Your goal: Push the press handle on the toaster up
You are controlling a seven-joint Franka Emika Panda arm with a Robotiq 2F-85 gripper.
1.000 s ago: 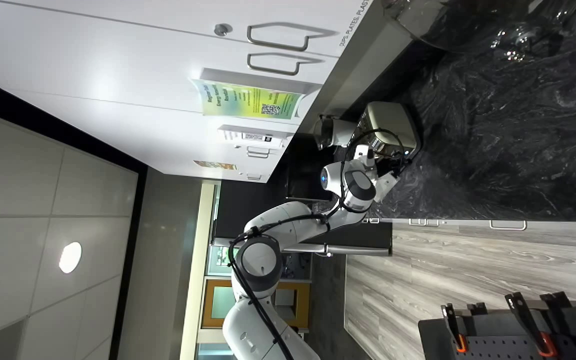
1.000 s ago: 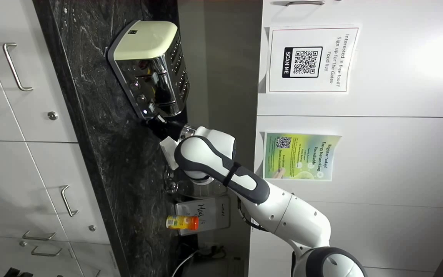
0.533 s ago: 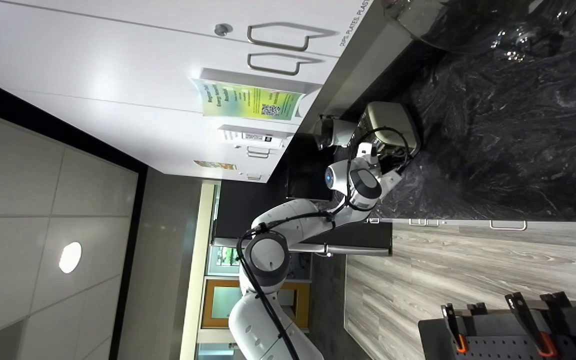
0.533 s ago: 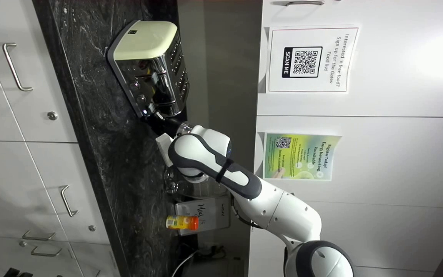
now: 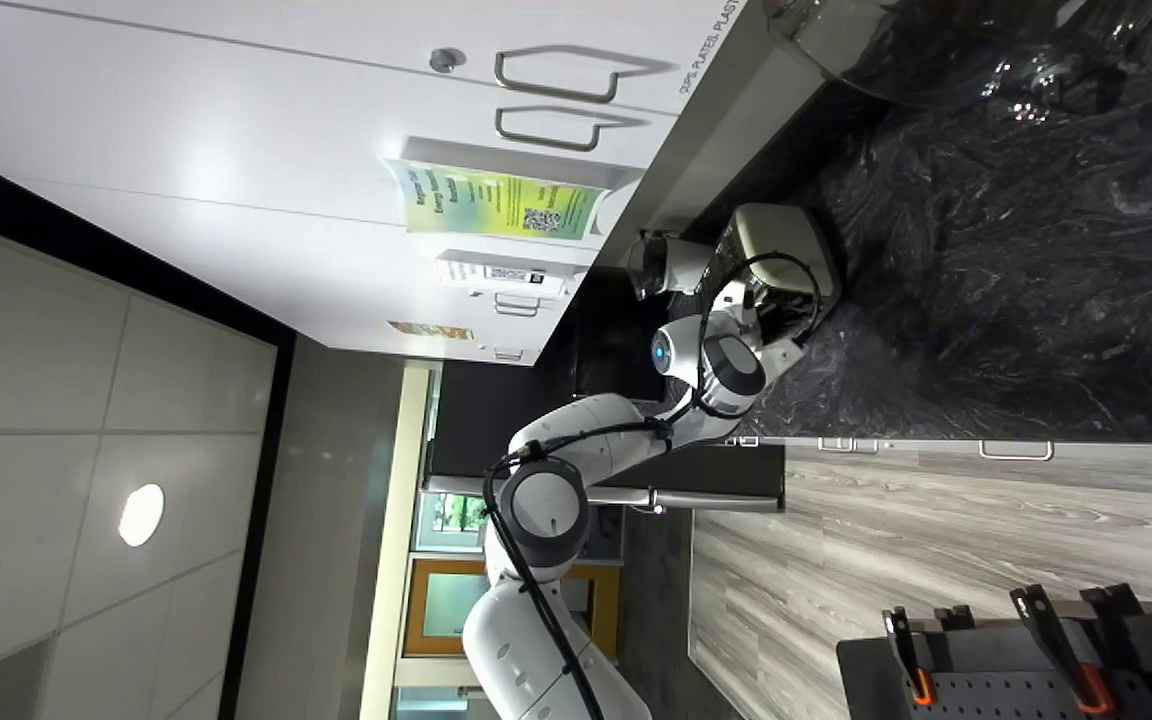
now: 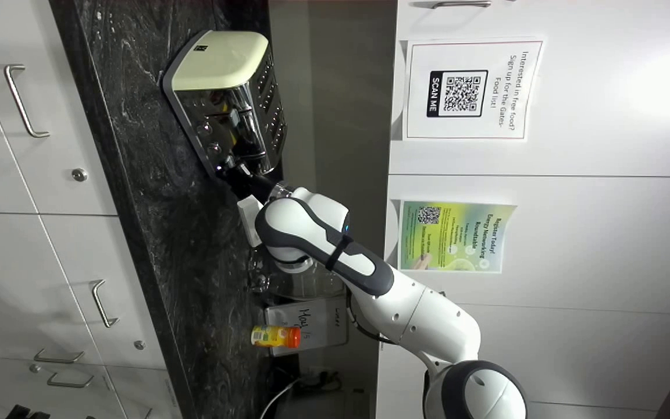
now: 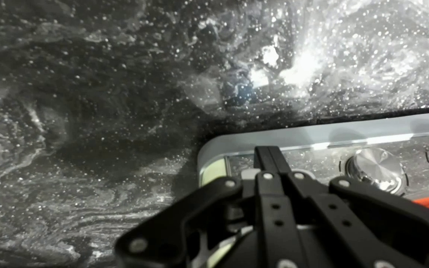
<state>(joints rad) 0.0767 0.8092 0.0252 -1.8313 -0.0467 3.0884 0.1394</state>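
Note:
The toaster has pale cream sides and a shiny dark chrome face. It stands on the dark marbled counter and shows in both exterior views (image 5: 786,240) (image 6: 218,64). In the wrist view its grey base rim (image 7: 292,137) and a round knob (image 7: 378,167) show. My gripper (image 7: 268,149) is shut, fingertips together with nothing between them, low in front of the face near its outer corner. In an exterior view the gripper (image 6: 231,173) is close against the face; contact cannot be told. A pale piece (image 7: 250,174) shows behind the fingers; the press handle is mostly hidden and not clearly identifiable.
White wall cabinets (image 5: 236,130) hang above the counter. A yellow bottle with an orange lid (image 6: 275,336), a small whiteboard (image 6: 317,326) and a clear container (image 6: 306,285) stand behind the arm. A glass-and-white vessel (image 5: 681,265) is by the toaster.
My arm and gripper have moved toward the toaster and its face, mostly in the first half second. The fingers now sit nearer the face. The toaster has not moved.

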